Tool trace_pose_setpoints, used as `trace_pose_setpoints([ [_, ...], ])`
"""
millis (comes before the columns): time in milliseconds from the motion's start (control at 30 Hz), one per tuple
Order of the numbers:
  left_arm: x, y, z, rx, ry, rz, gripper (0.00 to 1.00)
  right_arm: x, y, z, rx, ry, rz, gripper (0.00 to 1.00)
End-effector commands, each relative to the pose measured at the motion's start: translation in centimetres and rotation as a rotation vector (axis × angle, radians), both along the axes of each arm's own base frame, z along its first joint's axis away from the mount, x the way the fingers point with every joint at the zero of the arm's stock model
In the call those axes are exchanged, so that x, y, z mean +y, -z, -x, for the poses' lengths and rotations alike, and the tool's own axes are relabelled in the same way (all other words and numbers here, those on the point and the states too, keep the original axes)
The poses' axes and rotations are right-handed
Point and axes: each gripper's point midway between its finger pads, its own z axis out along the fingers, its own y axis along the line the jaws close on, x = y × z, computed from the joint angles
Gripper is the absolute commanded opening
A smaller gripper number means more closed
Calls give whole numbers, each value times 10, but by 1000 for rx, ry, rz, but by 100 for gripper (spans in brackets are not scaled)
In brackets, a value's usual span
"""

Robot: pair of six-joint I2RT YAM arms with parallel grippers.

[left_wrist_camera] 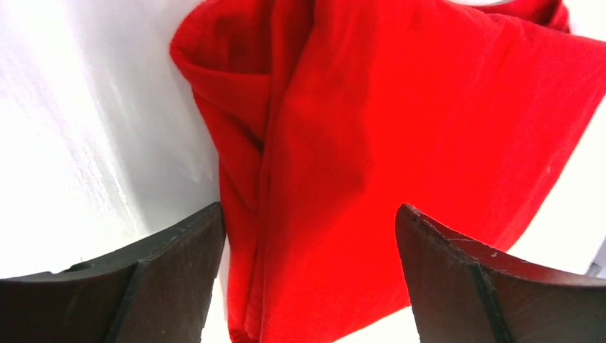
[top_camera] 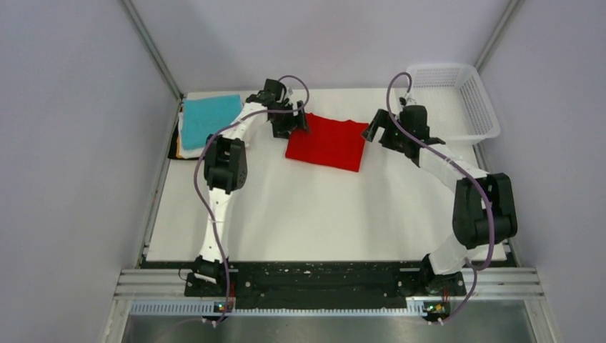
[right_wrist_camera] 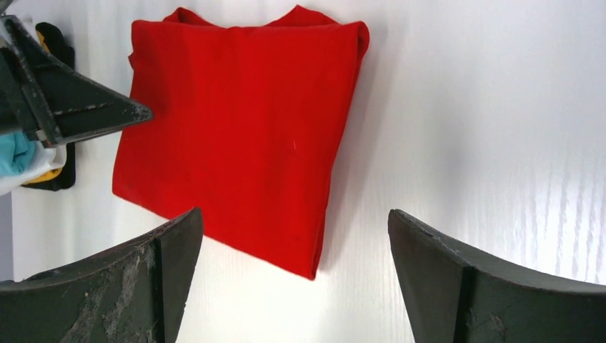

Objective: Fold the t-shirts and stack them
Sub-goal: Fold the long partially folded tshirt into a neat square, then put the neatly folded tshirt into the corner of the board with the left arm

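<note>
Probably a lab: bare walls, aluminium frame.

The white tabletop carries a folded red t-shirt, which lies flat near the middle of its far edge. At the far left corner sits a stack of folded t-shirts, teal on top with white, orange and black edges showing beneath. A white mesh basket stands at the far right corner.

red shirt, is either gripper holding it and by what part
Nothing is held. The left gripper hangs open over the red shirt, at its bunched edge; the right gripper is open too, gripping nothing.
</note>
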Motion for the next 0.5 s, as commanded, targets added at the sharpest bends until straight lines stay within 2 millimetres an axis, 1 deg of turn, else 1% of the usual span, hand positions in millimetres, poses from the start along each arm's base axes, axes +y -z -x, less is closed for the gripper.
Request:
trace_pose_setpoints([
  [0,-8,30,8,29,26,-96,86,-5,-37,7,-114,16,10,99],
  [67,-15,36,8,25,33,-127,73,-7,-40,14,-122,18,9,99],
  [133,-16,44,5,4,15,-221,58,-9,-40,20,-125,19,14,99],
  [167,-14,48,5,-5,1,-279,46,-9,-40,23,-126,19,18,99],
  [233,-10,52,2,-31,-33,-378,18,-12,-41,28,-131,21,27,99],
  [267,-7,51,1,-45,-55,-420,0,-14,-42,31,-137,24,33,99],
  [333,0,43,-1,-59,-90,-456,0,-17,-40,39,-122,27,51,99],
  [367,5,35,-3,-77,-107,-481,0,-20,-40,42,-123,30,61,99],
  [433,23,12,-9,-131,-149,-554,0,-23,-43,46,-135,33,79,99],
  [467,32,-3,-12,-169,-167,-589,0,-25,-43,49,-140,35,88,99],
])
